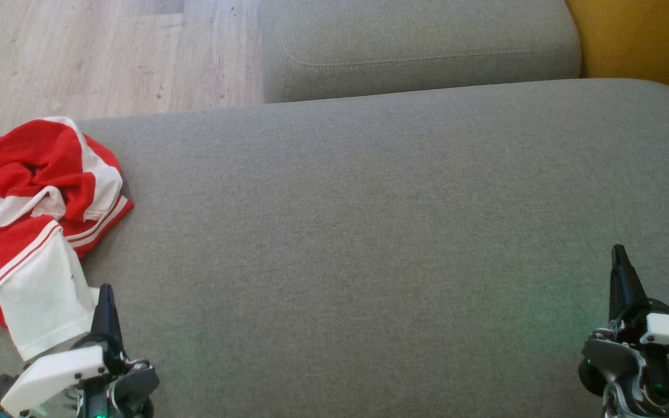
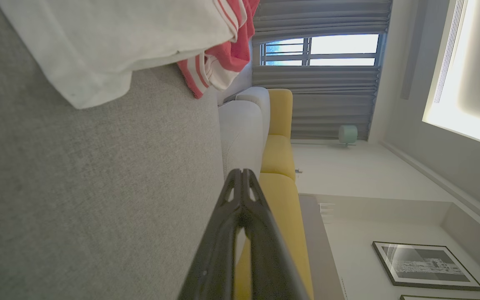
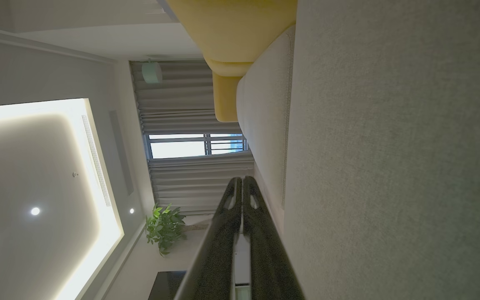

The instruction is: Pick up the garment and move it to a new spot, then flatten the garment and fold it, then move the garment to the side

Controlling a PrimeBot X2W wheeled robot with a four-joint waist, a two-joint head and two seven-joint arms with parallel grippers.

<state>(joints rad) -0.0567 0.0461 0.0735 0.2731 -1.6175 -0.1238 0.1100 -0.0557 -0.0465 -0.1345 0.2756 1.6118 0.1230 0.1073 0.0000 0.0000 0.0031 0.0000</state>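
At 9 o'clock on grey sofa cushion (image 1: 369,232), red-white garment (image 1: 32,197) lies crumpled. Left end effector (image 1: 105,296) at 7 o'clock, fingers pressed together, empty, just beside garment; right end effector (image 1: 619,258) at 5 o'clock, same.

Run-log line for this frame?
stage: pre-pick | garment: crumpled, left edge of cushion | left gripper: shut, empty, beside garment | right gripper: shut, empty

Right gripper (image 3: 242,181) fingers pressed together; grey cushion (image 3: 390,166) to its right, potted plant (image 3: 165,227) to its left, window (image 3: 196,146) past the tips.
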